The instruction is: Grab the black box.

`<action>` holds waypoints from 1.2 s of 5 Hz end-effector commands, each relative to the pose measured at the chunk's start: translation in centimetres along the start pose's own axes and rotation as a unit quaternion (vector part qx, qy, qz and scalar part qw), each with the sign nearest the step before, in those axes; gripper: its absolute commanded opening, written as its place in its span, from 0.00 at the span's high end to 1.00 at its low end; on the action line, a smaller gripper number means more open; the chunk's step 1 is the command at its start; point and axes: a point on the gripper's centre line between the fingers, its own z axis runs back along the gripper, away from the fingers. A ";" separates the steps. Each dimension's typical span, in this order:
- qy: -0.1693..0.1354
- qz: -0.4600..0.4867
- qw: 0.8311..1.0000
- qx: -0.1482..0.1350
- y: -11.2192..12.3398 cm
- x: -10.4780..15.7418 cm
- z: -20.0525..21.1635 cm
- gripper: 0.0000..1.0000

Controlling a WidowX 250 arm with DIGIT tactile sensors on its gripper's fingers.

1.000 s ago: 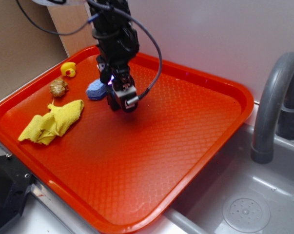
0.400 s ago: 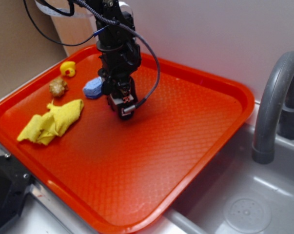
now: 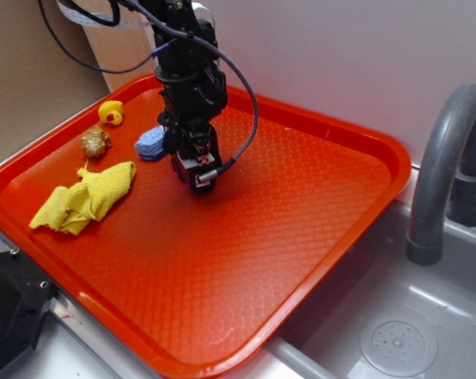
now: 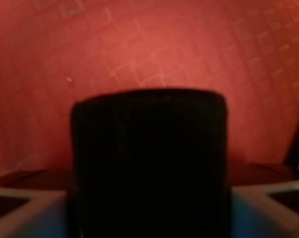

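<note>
Item: black box (image 4: 149,163). Status of task: approach done, grasp looking just made, as a judgement. The wrist view is showing the box as a dark, blurred block filling the lower middle of the frame, lying directly between the two pale finger pads that are showing at the lower left and lower right corners. Each pad is sitting right at a side of the box; whether they are pressing on it or standing just clear cannot be told, as the view is too soft. So whether the gripper is spread or pinching the box cannot be told.

Item: gripper (image 3: 202,183). In the exterior view it is pointing down over the red tray (image 3: 316,229), its tip sitting at or just above the tray floor, toward the tray's far-left part. The box itself is not making itself out separately there; it is hidden within the dark gripper body.

Remaining, by judgement: confirming a firm hold and lifting clear of the tray.

Other items on the tray, all apart from the gripper: blue sponge (image 3: 149,144) just beside the arm on its left; yellow cloth (image 3: 84,197); small yellow duck (image 3: 110,112); brown lumpy object (image 3: 95,141).
</note>
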 end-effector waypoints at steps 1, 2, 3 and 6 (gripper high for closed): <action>-0.089 0.092 0.992 0.008 -0.2 -1.0 8.0 1.00; -0.115 0.147 0.982 -0.023 0.2 -5.0 12.7 1.00; -0.109 0.161 0.981 -0.026 0.2 -7.3 17.5 1.00; -0.068 0.165 0.984 0.009 0.1 -7.0 25.1 1.00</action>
